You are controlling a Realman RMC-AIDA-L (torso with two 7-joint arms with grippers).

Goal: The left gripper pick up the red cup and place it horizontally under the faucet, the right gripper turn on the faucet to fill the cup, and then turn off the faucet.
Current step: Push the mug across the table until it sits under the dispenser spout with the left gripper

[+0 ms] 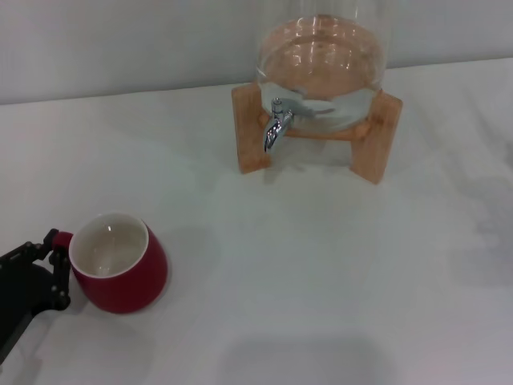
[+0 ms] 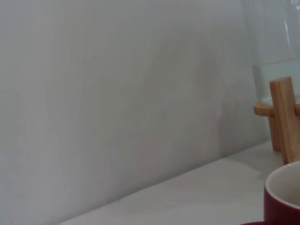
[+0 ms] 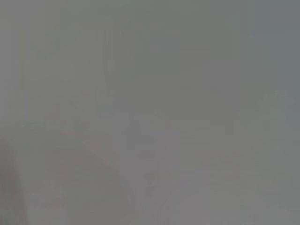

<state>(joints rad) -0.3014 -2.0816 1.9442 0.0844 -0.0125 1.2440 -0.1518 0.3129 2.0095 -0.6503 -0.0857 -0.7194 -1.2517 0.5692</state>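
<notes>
My left gripper (image 1: 54, 269) sits at the near left corner of the white table (image 1: 321, 265), its black clawed fingers (image 1: 58, 241) reaching to the handle side of the red cup (image 1: 120, 273); one finger touches the small red handle at the cup's rim and another lies lower against the cup's side, so my jaws appear closed around the handle, though the head view does not show the grip plainly. The cup rests on the table, upright, so its cream-white inside faces up. It stands well apart from the faucet (image 1: 276, 124), a chrome spigot with a downturned spout on the front of a clear glass dispenser (image 1: 321, 60) holding water, carried on a wooden stand (image 1: 385, 144) at the far side of the table. My left wrist view shows none of my fingers, only the cup's rim (image 2: 283, 192) in one corner, one wooden leg of the stand (image 2: 283, 117) beyond it, and a plain pale wall (image 2: 117, 93). My right gripper appears in no view; its wrist view is a featureless grey blur
</notes>
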